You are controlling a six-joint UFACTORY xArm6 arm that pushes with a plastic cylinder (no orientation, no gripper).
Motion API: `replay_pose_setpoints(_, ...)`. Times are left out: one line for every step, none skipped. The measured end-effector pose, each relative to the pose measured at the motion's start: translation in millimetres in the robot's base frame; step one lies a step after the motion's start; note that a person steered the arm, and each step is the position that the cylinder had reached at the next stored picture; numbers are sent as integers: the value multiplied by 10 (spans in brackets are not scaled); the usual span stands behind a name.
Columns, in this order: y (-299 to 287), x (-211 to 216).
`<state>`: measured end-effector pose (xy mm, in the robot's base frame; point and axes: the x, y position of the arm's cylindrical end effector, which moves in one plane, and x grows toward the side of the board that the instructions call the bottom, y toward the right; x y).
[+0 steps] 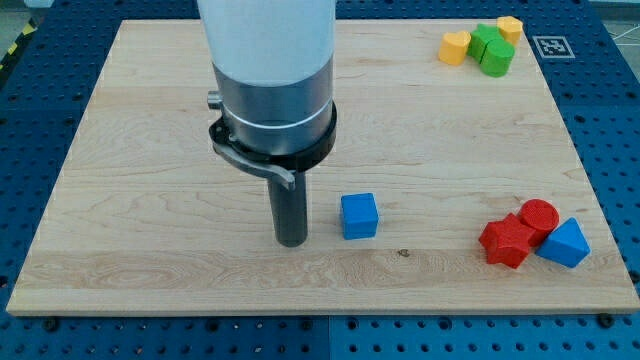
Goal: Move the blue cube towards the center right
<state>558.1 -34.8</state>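
One small blue cube [359,216] sits just right of my tip [291,241]; we have no pincer, so we push rightward from here.

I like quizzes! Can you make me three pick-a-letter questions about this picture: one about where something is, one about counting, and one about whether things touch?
1. Where is my tip compared with the blue cube?
A. On the cube's left
B. On its right
C. Above it, toward the view's top

2. How many red blocks are there?
A. One
B. Two
C. Four

3. Is my tip touching the blue cube?
A. Yes, pressed against it
B. No, bare wood shows between them
C. It sits on top of it

Answers:
1. A: my tip stands to the view's left of the blue cube.
2. B: a red block and a red cylinder sit at the lower right.
3. B: a strip of board shows between them.
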Motion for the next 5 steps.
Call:
replay_pose_setpoints(362,41)
replay_pose_setpoints(584,40)
replay_pose_setpoints(626,6)
replay_pose_setpoints(808,7)
replay_pose_setpoints(524,27)
